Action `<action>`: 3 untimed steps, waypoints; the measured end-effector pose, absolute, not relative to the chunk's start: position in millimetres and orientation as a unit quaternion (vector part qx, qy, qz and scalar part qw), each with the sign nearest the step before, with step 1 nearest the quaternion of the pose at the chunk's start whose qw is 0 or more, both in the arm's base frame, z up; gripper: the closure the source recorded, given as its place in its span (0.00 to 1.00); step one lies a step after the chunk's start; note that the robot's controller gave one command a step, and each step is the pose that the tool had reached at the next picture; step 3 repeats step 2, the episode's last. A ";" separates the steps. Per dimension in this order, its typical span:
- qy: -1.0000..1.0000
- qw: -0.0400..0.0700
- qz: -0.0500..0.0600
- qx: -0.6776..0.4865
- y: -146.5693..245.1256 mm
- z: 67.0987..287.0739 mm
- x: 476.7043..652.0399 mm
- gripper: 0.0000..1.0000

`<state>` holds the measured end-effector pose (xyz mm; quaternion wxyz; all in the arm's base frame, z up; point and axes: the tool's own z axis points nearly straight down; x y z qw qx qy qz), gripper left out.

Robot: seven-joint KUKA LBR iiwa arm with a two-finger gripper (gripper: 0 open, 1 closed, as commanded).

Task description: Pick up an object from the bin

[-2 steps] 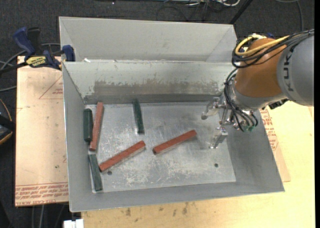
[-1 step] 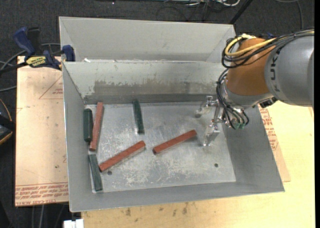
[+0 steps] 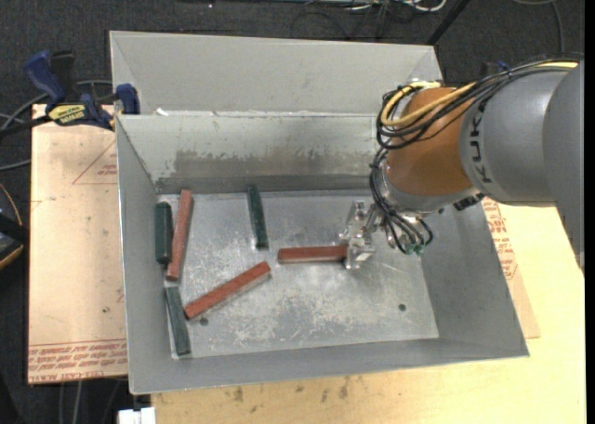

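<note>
My gripper [image 3: 356,247] is low over the bin floor, right of the middle. A short red-brown bar [image 3: 310,254] lies flat just to its left, and the bar's right end reaches the gripper. A longer red-brown bar [image 3: 228,290] lies slanted further left and nearer the front. A dark green bar [image 3: 257,217] lies towards the back wall, left of the gripper.
By the left wall a red-brown bar [image 3: 179,234] and a dark green bar [image 3: 163,231] lie side by side. Another green bar [image 3: 177,321] lies in the front left corner. The arm with its orange cover and cables hangs over the bin's right part.
</note>
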<state>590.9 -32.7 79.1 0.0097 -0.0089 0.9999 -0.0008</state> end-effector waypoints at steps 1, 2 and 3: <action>1.000 0.010 -0.001 -0.009 -32.7 79.1 590.9 1.00; 1.000 0.003 0.000 -0.017 -28.5 214.1 570.9 1.00; 1.000 0.003 0.000 -0.017 -28.5 214.1 570.9 1.00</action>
